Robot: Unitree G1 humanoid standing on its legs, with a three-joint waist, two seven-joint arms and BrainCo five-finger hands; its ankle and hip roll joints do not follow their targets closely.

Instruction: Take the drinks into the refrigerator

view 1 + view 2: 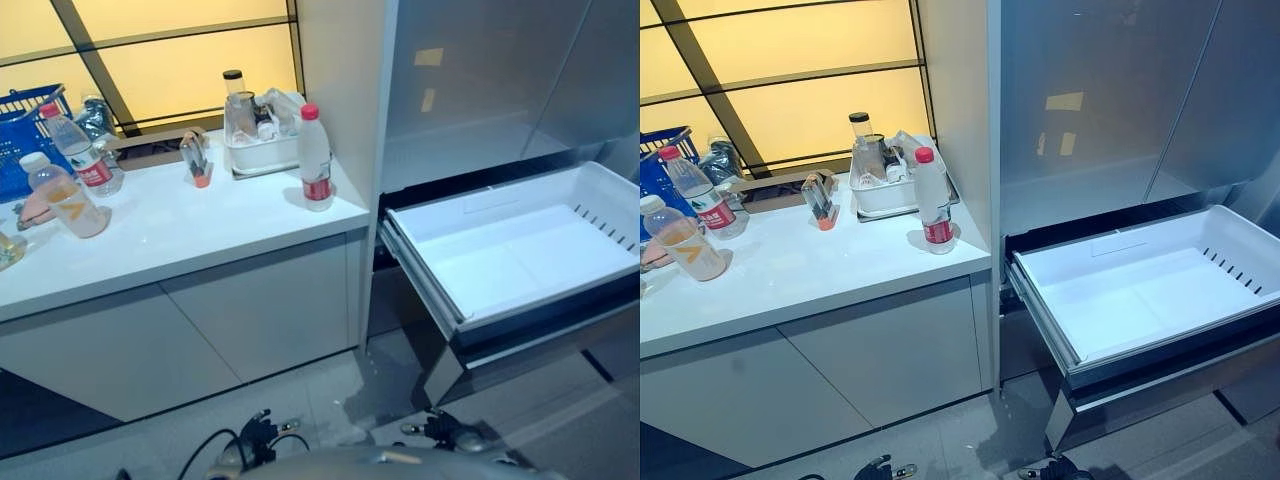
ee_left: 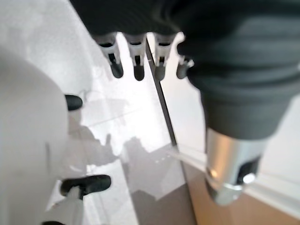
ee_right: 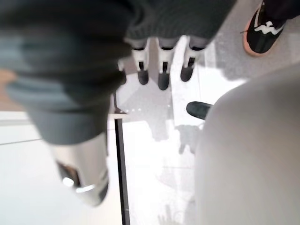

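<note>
Evidently, nothing is being carried yet; the left robot hand (image 2: pixel 140 61) and the right robot hand (image 3: pixel 161 65) are both hanging down toward the floor, fingers straight and relaxed, holding nothing; the drinks are standing on the white surface (image 1: pixel 200 240), a red-capped bottle (image 1: pixel 315 158) nearest the refrigerator (image 1: pixel 1090 110), two more bottles (image 1: pixel 75 150) far off by the blue basket (image 1: pixel 20 130); the refrigerator's drawer (image 1: pixel 520 240) is sitting pulled out and bare; the fetching step is seemingly beginning, calling for a reach toward the nearest bottle.
</note>
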